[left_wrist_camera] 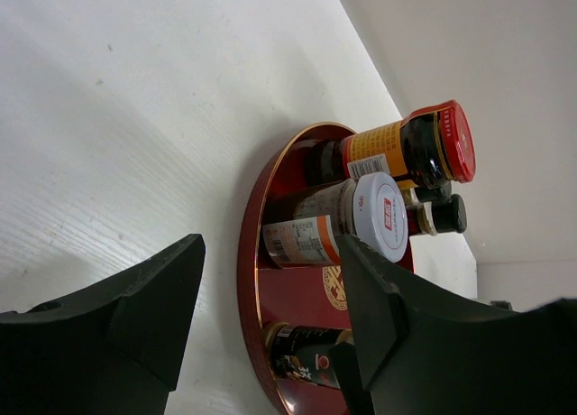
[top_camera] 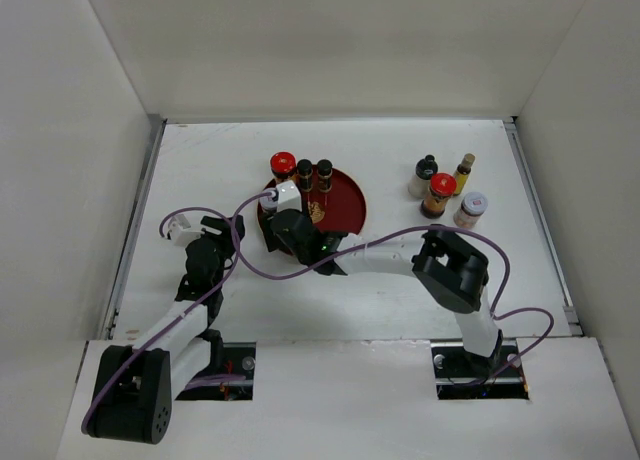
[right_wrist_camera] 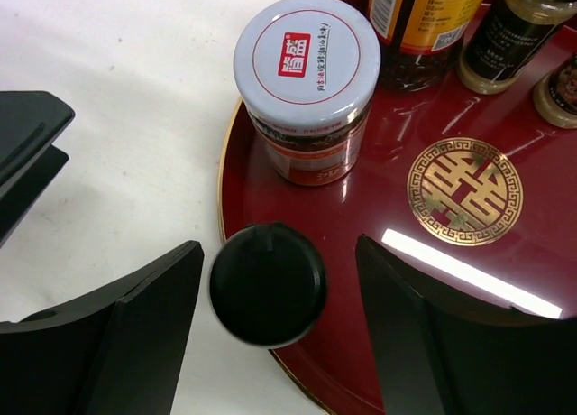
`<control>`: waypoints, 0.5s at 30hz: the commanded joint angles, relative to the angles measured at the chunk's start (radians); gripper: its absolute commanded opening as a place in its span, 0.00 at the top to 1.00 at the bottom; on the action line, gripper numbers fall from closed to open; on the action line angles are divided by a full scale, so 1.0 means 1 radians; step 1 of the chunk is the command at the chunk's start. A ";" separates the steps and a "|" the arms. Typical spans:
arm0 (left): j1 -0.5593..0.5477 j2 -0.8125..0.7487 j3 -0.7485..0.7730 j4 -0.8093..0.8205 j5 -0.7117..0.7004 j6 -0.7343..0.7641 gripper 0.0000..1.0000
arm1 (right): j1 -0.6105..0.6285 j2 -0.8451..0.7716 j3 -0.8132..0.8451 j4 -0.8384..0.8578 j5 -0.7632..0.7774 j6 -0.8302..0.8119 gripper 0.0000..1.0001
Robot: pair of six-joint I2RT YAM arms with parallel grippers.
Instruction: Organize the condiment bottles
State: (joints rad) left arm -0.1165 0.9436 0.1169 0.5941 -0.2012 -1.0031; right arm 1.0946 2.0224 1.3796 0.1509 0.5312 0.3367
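Black-capped bottle (right_wrist_camera: pixel 268 284) stood on red tray (right_wrist_camera: pixel 379 153) rim, at 6 o'clock of white-lidded jar (right_wrist_camera: pixel 306 59) (right wrist view). Right pincer (right_wrist_camera: pixel 277 248) spread wide astride its cap, nothing gripped; gathering onto the tray is judged. Left pincer (left_wrist_camera: pixel 270 244) parked open, empty, at tray's 9 o'clock. Four bottles (top_camera: pixel 438 195) grouped on bench (top_camera: pixel 220 160) at 3 o'clock.

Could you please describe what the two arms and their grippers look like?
The left arm and right arm have white tubular links, black joints and purple cables. The left gripper and right gripper each have two black wedge-shaped fingers. No markings show.
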 commanded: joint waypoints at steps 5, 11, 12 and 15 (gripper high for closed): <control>0.005 -0.012 -0.005 0.032 -0.001 -0.002 0.40 | 0.009 -0.192 -0.048 0.050 0.004 -0.025 0.20; 0.004 -0.022 -0.006 0.027 -0.004 0.001 0.40 | -0.093 -0.402 -0.238 0.062 0.039 -0.030 0.22; 0.004 -0.017 -0.005 0.027 -0.003 0.000 0.40 | -0.130 -0.439 -0.276 0.062 0.042 -0.022 0.25; 0.001 -0.012 -0.005 0.032 0.003 -0.002 0.40 | -0.277 -0.552 -0.391 0.049 0.059 0.005 0.43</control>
State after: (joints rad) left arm -0.1165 0.9424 0.1169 0.5941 -0.2012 -1.0027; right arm 0.9417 1.5471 1.0679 0.1825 0.5392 0.3145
